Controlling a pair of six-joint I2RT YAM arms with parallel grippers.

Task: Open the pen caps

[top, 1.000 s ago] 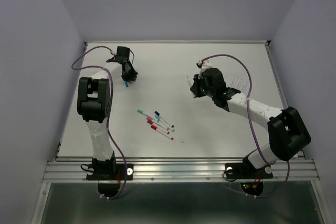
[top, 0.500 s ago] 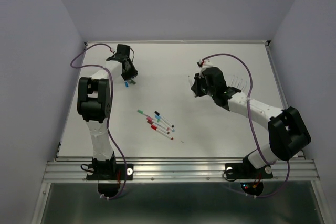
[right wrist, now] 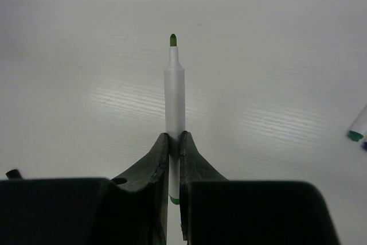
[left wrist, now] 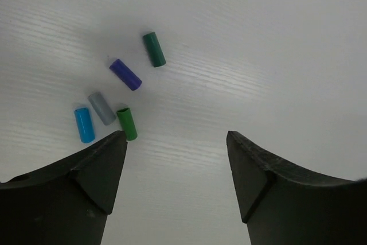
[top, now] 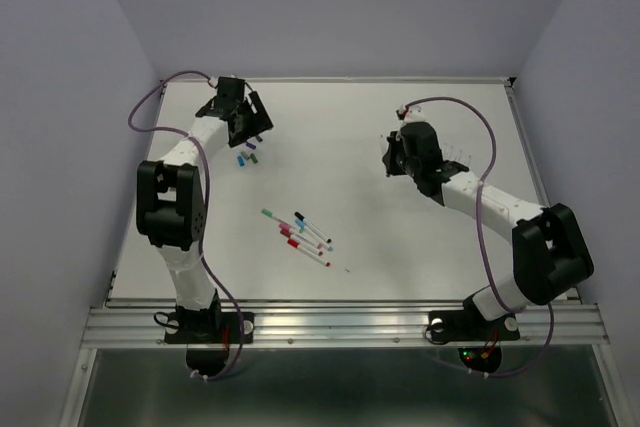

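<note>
Lying diagonally mid-table, near-right of the spread, empty left gripper (left wrist: pixel 175 139), the capped pens (top: pixel 300 232) are seen; the right gripper (right wrist: pixel 175 137) is clenched on an uncapped pen (right wrist: pixel 174 87).

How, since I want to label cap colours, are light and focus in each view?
Top external: even light, but the pens are tiny. Left wrist: the loose caps are sharp with faint shadows; the left gripper is a dark silhouette. Right wrist: the green-tipped pen in the right gripper is sharp; pale sheen streaks the table.
</note>
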